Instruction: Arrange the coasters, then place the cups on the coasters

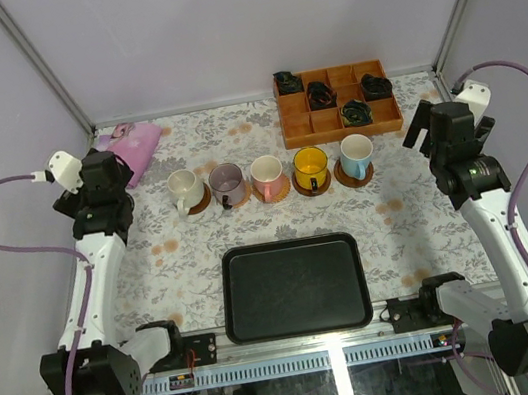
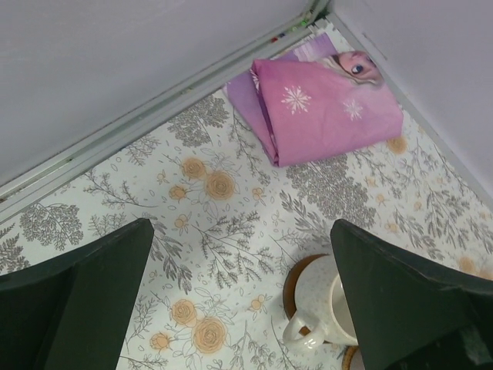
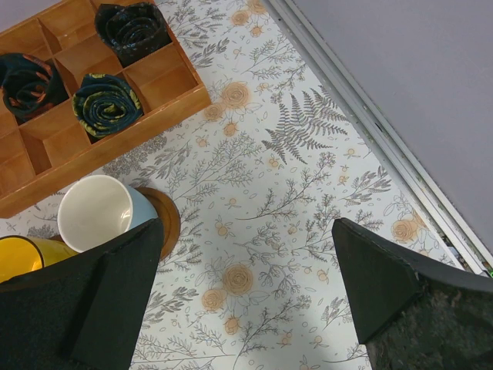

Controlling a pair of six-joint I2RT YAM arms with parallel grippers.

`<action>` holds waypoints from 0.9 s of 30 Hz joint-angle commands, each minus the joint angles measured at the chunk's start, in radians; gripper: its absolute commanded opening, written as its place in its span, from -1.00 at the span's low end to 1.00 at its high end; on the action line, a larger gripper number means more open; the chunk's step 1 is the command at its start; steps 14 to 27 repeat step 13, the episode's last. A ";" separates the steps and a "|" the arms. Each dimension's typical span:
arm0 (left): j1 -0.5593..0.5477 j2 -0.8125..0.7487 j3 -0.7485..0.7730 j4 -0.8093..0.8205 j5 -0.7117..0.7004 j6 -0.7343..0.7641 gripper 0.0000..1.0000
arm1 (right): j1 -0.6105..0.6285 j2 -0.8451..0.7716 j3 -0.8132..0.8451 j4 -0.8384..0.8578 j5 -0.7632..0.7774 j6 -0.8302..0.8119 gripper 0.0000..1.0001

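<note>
Left gripper point(image 2: 240, 231): it is hovering with its jaws spread wide and nothing between them, out past the far-left corner of the tray point(image 1: 230, 294).
Right gripper point(image 3: 248, 223): this one is gaping and empty too, hanging out past the tray's far-right corner.
Nearest the left gripper: the cream cup point(image 2: 323, 304) is sitting on its coaster point(image 2: 291, 281), close by the gripper but apart from both fingers.
Nearest the right gripper: the blue cup point(image 3: 96, 212) is resting on a dark disc, beside the gripper and not touched by it.
Cups point(image 1: 266, 173): all five are standing upright in one row just beyond the tray's far edge, running cream, mauve, pink, yellow and blue from left to right.
Coasters point(image 1: 347, 178): one is lying under each cup, with a brown rim showing around each base.
Box point(image 1: 337, 102): it is sitting well beyond the tray, behind the right end of the row.
Cloth point(image 1: 128, 144): it is lying folded far beyond the tray's left corner.
Step in hand: the placing looks finished to me, since neither arm is carrying anything.
Next move: I think it is calling only for both arms to lift clear without clipping a handle, plus a check that each cup is sitting squarely.
</note>
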 commanded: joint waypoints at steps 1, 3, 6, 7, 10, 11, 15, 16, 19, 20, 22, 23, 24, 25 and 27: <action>0.003 0.004 0.013 0.001 -0.106 -0.065 0.99 | 0.005 0.005 0.007 0.026 0.023 0.022 0.98; 0.003 0.009 0.010 0.001 -0.107 -0.068 0.99 | 0.005 0.007 0.006 0.026 0.018 0.027 0.99; 0.003 0.018 0.006 0.002 -0.097 -0.069 0.99 | 0.006 0.008 0.000 0.026 0.023 0.029 0.99; 0.004 0.020 0.004 0.004 -0.095 -0.069 0.99 | 0.005 0.007 -0.001 0.026 0.024 0.029 1.00; 0.003 0.028 -0.001 0.010 -0.087 -0.066 0.99 | 0.005 0.004 -0.006 0.027 0.029 0.030 1.00; 0.003 0.030 -0.001 0.011 -0.084 -0.066 0.99 | 0.006 0.003 -0.006 0.029 0.031 0.030 0.99; 0.004 0.030 0.001 0.010 -0.074 -0.068 0.99 | 0.006 0.003 -0.010 0.031 0.033 0.031 0.99; 0.004 0.030 0.001 0.010 -0.074 -0.068 0.99 | 0.006 0.003 -0.010 0.031 0.033 0.031 0.99; 0.004 0.030 0.001 0.010 -0.074 -0.068 0.99 | 0.006 0.003 -0.010 0.031 0.033 0.031 0.99; 0.004 0.030 0.001 0.010 -0.074 -0.068 0.99 | 0.006 0.003 -0.010 0.031 0.033 0.031 0.99; 0.004 0.030 0.001 0.010 -0.074 -0.068 0.99 | 0.006 0.003 -0.010 0.031 0.033 0.031 0.99; 0.004 0.030 0.001 0.010 -0.074 -0.068 0.99 | 0.006 0.003 -0.010 0.031 0.033 0.031 0.99; 0.004 0.030 0.001 0.010 -0.074 -0.068 0.99 | 0.006 0.003 -0.010 0.031 0.033 0.031 0.99; 0.004 0.030 0.001 0.010 -0.074 -0.068 0.99 | 0.006 0.003 -0.010 0.031 0.033 0.031 0.99; 0.004 0.030 0.001 0.010 -0.074 -0.068 0.99 | 0.006 0.003 -0.010 0.031 0.033 0.031 0.99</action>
